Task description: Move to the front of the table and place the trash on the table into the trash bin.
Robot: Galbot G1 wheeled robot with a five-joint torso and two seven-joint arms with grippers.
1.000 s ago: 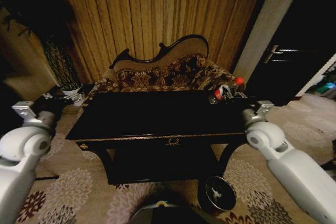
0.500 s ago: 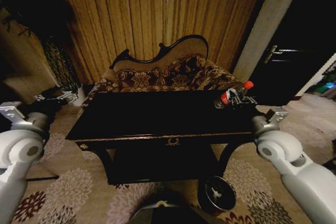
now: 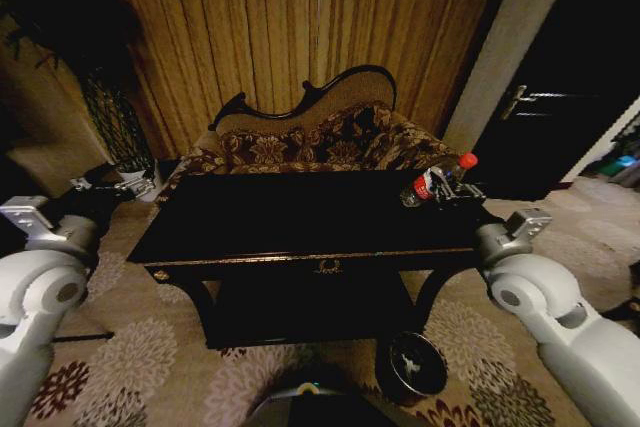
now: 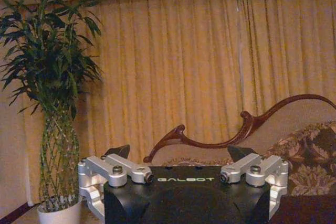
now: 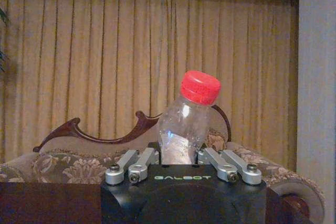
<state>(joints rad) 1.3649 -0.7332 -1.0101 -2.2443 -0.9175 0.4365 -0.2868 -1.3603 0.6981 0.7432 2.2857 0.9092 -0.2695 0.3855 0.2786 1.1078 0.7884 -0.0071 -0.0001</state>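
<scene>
One piece of trash is in play: the small clear plastic bottle with a red cap and red-white label (image 3: 432,181), carried above the far right corner of the glossy black counter with gold edge trim (image 3: 300,222). The right gripper (image 3: 455,190) is clenched around the middle of its body; in the right wrist view the bottle (image 5: 187,123) stands between the two finger linkages with the cap leaning up and away.

It looks empty and thin-walled, so it is probably very light and somewhat soft, dented easily by a hard squeeze. The smooth plastic and label may be slippery, and the bottle could pivot in the grip if swung fast. The body just below the shoulder, where the label wraps it, seems the best place to hold; the tapering neck would tend to slide out.

The small round dark reddish-brown bin with a black inside (image 3: 412,366) stands on the patterned carpet (image 3: 150,367) in front of the counter's right leg, well below the bottle.

The left gripper (image 3: 112,187) hangs beside the counter's left end with its fingers spread and nothing between them, as the left wrist view confirms (image 4: 178,161).
</scene>
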